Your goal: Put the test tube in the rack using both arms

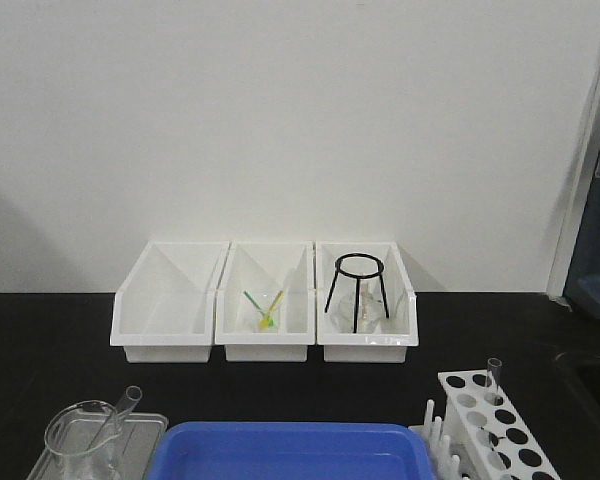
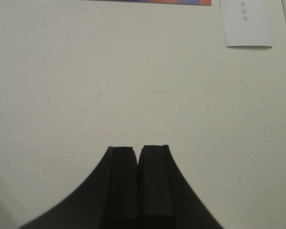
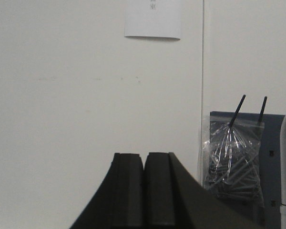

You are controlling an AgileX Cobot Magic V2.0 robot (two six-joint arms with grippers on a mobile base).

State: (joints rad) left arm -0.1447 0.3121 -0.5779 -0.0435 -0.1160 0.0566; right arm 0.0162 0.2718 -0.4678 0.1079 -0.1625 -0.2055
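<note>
A clear test tube (image 1: 121, 409) leans inside a glass beaker (image 1: 80, 440) at the front left of the black table. The white rack (image 1: 495, 430) stands at the front right, with pegs on its left side. A second clear tube (image 1: 493, 381) stands upright in a far hole of the rack. Neither arm shows in the front view. My left gripper (image 2: 138, 150) is shut and empty, facing a bare wall. My right gripper (image 3: 143, 156) is shut and empty, also facing the wall.
Three white open-fronted bins (image 1: 265, 300) stand at the back; the right one holds a black tripod (image 1: 358, 290) and a flask. A blue tray (image 1: 290, 452) lies at the front centre. The beaker sits on a grey tray (image 1: 140, 435). A bag of dark rods (image 3: 231, 162) hangs at the right.
</note>
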